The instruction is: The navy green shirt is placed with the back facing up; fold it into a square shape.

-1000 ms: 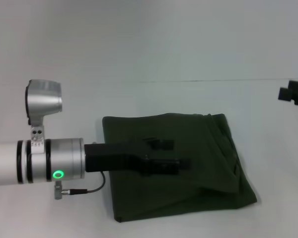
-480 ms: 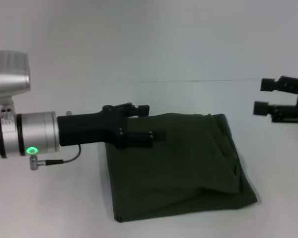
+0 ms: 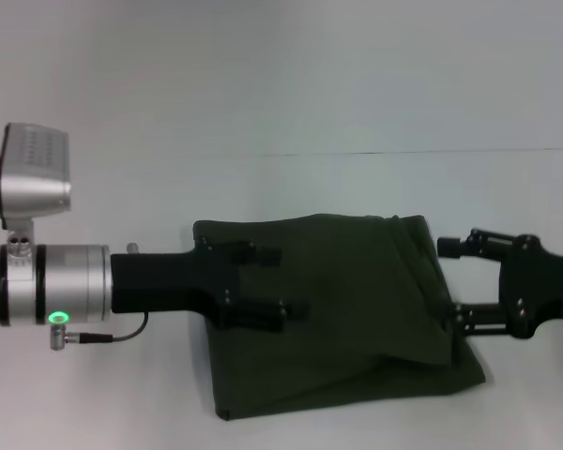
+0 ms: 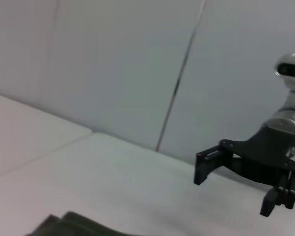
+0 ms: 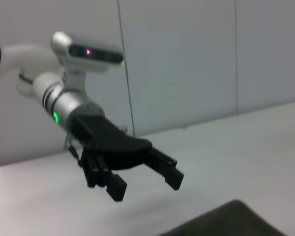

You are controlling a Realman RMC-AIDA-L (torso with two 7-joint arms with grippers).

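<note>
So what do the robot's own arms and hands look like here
Both hands, left hand and right hand, are matte black with two blocky fingers. The left arm's wrist is a silver cylinder with black bands, a glowing green ring light, a thin black cable and a silver camera housing on top.

No readable text, labels or numbers anywhere.

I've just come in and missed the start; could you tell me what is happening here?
The robot is folding the navy green shirt, which lies on the white table already folded into a rough rectangle. The left gripper is over its left part and the right gripper is at its right edge. Both are open, holding nothing.
</note>
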